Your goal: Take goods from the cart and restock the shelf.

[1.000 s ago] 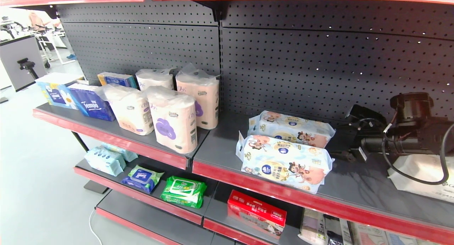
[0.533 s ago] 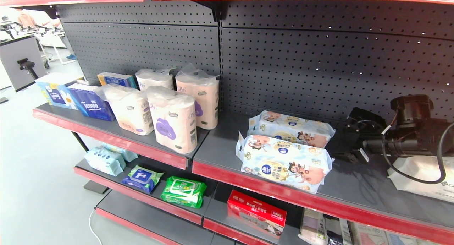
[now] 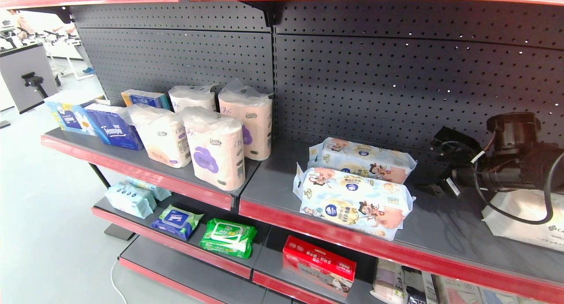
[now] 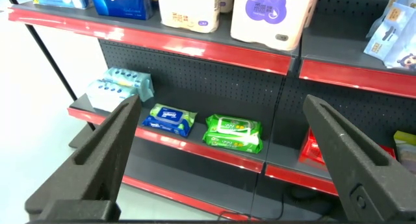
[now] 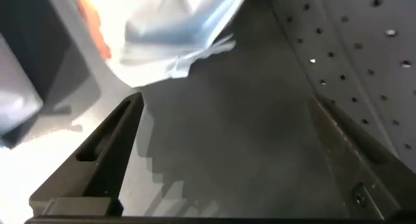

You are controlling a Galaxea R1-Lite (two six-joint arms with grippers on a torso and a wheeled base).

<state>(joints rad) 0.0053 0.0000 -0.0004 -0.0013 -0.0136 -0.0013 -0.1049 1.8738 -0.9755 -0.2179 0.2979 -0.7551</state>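
Note:
Two cartoon-printed soft packs lie on the middle shelf [image 3: 335, 227], one at the back [image 3: 361, 158] and one at the front [image 3: 352, 202]. My right gripper [image 3: 429, 172] hovers low over the shelf just right of the rear pack, open and holding nothing. In the right wrist view its fingers [image 5: 224, 104] are spread over bare shelf board [image 5: 227, 165], with the end of a pack [image 5: 162, 36] just beyond the tips. My left gripper [image 4: 221, 102] is open and holds nothing, out in front of the lower shelves.
A white pack [image 3: 524, 220] lies under my right arm. Tissue roll packs [image 3: 216, 147] and blue tissue boxes [image 3: 112, 127] stand further left. On lower shelves are green wipes [image 4: 233, 133], a blue pack [image 4: 169, 119] and a red box [image 3: 319, 262]. Pegboard [image 3: 387, 75] backs the shelf.
My right arm dipped slightly, then rose a little, with its gripper staying open beside the rear pack. The goods have not moved.

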